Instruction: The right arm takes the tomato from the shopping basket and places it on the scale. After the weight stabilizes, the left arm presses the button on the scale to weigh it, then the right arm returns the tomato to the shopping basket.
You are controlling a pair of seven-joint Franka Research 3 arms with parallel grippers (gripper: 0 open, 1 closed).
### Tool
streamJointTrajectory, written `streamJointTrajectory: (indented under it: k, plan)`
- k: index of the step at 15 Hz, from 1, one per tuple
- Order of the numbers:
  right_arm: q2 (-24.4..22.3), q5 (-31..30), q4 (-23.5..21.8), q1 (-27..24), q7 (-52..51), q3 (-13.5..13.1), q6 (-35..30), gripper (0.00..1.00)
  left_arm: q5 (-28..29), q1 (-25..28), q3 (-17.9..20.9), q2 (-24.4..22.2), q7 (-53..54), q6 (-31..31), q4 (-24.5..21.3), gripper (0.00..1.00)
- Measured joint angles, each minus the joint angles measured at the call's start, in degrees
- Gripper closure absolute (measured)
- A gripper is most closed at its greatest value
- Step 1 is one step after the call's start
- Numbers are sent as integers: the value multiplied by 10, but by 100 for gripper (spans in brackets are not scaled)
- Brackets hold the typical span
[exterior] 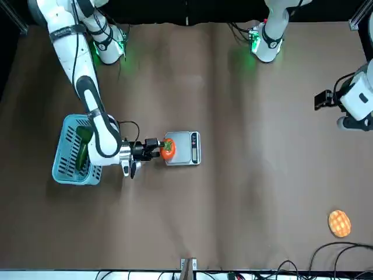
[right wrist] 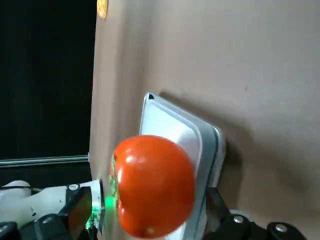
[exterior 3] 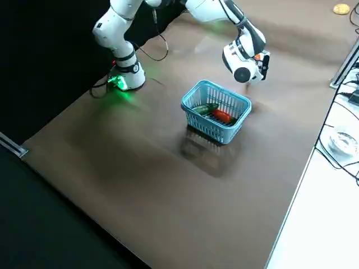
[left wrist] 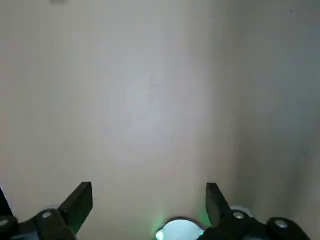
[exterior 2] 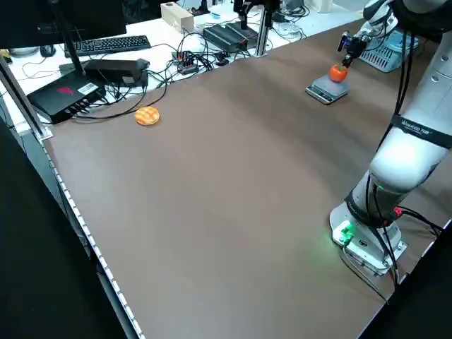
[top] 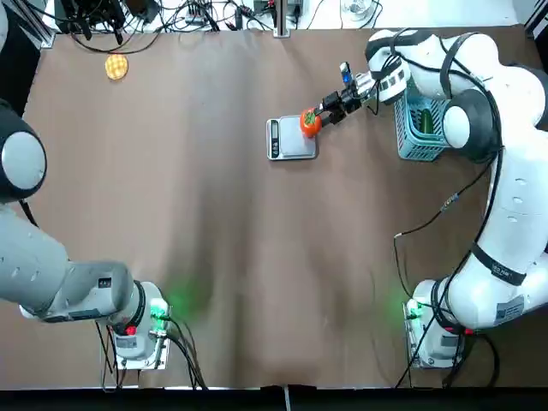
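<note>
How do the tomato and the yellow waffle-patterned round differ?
The tomato is orange-red with a green cap; the waffle-patterned round is yellow with a grid. The tomato is at the right gripper by the scale, while the waffle-patterned round lies on the table. Both are small and roundish.

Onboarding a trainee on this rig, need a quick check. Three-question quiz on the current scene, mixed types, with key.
1. Where is the tomato?
a) in the shopping basket
b) on the scale
c) beside the waffle-patterned round

2. True or false: the right arm's pincer is open, with the tomato between its fingers.

3. Fill in: the left arm's open pincer hangs away from the scale, on the robot's ____ side.

Key: 1 b; 2 true; 3 left.
</note>
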Motion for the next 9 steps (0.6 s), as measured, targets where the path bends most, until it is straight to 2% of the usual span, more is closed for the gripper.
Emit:
streamJointTrajectory:
  k: [2,5,9]
  plan:
    - [2,7,0,9,0,0,3,0,0,-34,34,-15,-27,0,-10,0]
    - [6,8,0,14,-1,0,6,0,-1,-47,60,-35,-37,19,-32,0]
    - [15,9,0,14,-8,0,10,1,-15,-47,75,-77,-38,72,-99,0]
